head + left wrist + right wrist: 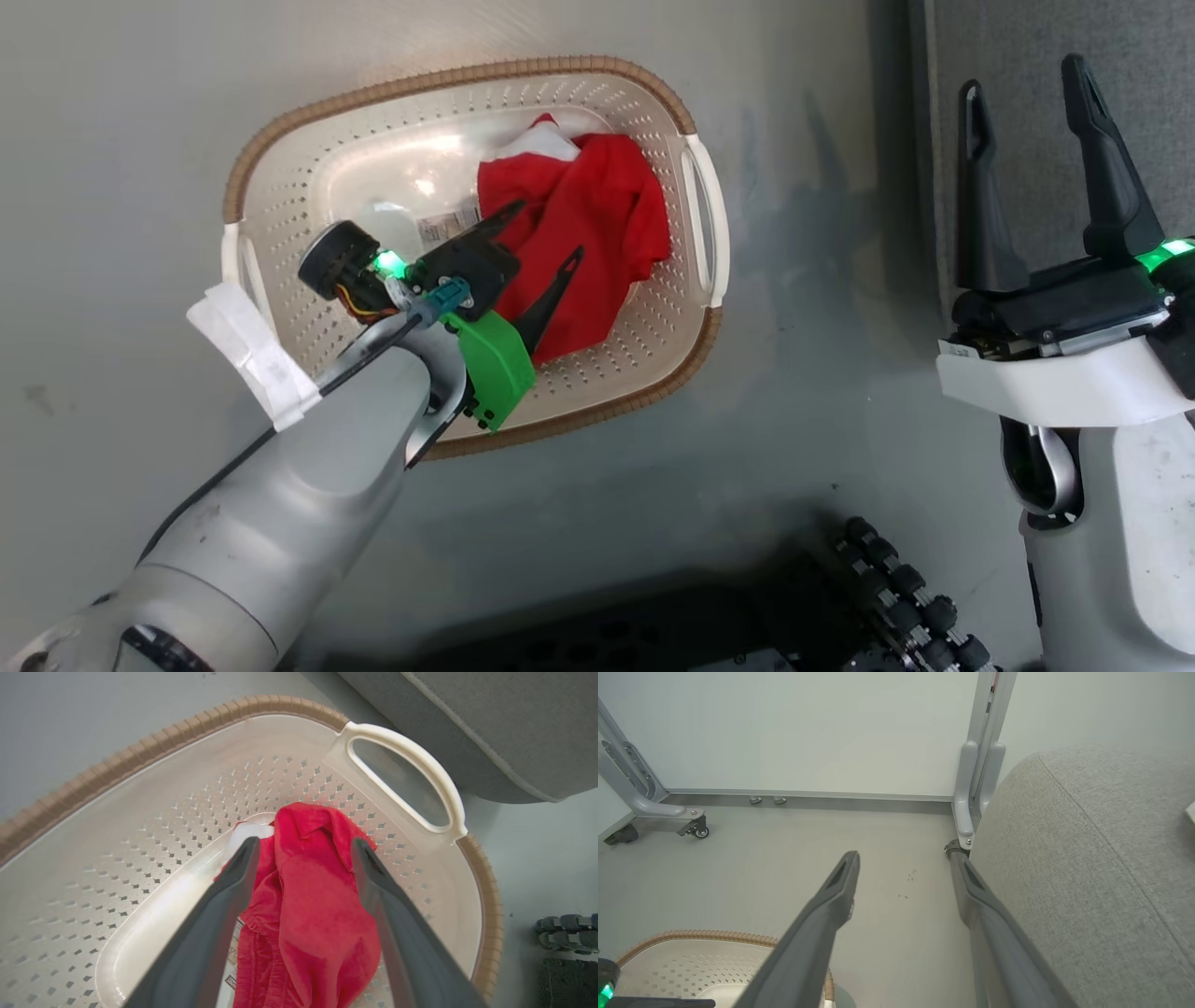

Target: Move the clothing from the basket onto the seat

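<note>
One label [446, 228] partly covered, clothing [597, 215] bunched, seat [490, 728] cropped

No text can be read. A small white label sticker [446, 227] w/ dark print is seen on the btm of the cream-white perforated plastic laundry basket [308, 187], partly hidden by red fabric clothing [597, 215]; its print is too small & blurred to be made out.
</note>
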You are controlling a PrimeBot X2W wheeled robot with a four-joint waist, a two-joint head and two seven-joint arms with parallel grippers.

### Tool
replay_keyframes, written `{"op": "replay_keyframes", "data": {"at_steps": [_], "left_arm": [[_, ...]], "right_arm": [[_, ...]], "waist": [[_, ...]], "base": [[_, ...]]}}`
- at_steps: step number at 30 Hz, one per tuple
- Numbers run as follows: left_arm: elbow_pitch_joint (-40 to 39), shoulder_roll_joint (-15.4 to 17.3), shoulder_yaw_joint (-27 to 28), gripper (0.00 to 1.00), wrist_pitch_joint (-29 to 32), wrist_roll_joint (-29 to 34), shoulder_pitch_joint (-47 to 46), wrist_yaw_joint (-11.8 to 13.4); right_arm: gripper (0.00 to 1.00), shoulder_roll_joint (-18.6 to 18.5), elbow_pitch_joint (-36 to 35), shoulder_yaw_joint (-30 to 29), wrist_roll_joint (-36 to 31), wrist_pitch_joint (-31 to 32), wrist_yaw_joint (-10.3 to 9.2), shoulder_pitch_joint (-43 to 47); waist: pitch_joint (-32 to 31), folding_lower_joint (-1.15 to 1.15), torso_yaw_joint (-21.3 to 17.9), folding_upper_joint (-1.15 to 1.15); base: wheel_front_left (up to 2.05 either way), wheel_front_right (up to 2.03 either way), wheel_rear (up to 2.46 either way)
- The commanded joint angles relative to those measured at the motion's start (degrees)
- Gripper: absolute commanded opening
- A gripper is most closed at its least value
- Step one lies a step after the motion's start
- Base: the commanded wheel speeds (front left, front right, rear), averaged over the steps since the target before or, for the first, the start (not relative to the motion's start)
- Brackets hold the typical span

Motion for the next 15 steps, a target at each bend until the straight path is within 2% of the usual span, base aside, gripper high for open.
{"op": "replay_keyframes", "data": {"at_steps": [1, 6, 15], "left_arm": [[1.5, 0.4, -1.4, 1.0, 0.0, -1.0, -2.0, -0.1], [6.3, -0.3, -8.0, 1.0, 0.0, -5.8, -6.8, -0.1], [13.3, -1.3, -12.8, 1.0, 0.3, -12.1, -11.5, -0.1]], "right_arm": [[1.0, 0.1, -0.7, 0.0, 0.0, -0.1, -0.1, -1.0], [1.0, 0.2, -2.4, 0.6, 0.4, -0.1, -0.1, -2.1], [1.0, 0.2, -4.6, 2.4, 0.1, -0.1, -0.1, -2.6]], "waist": [[5.5, -0.01, -2.5, 0.0], [8.2, -0.01, -2.6, 0.0], [11.9, -0.01, -3.4, 0.0]], "base": [[0.0, 0.0, 0.0], [0.0, 0.0, 0.0], [0.0, 0.0, 0.0]]}}
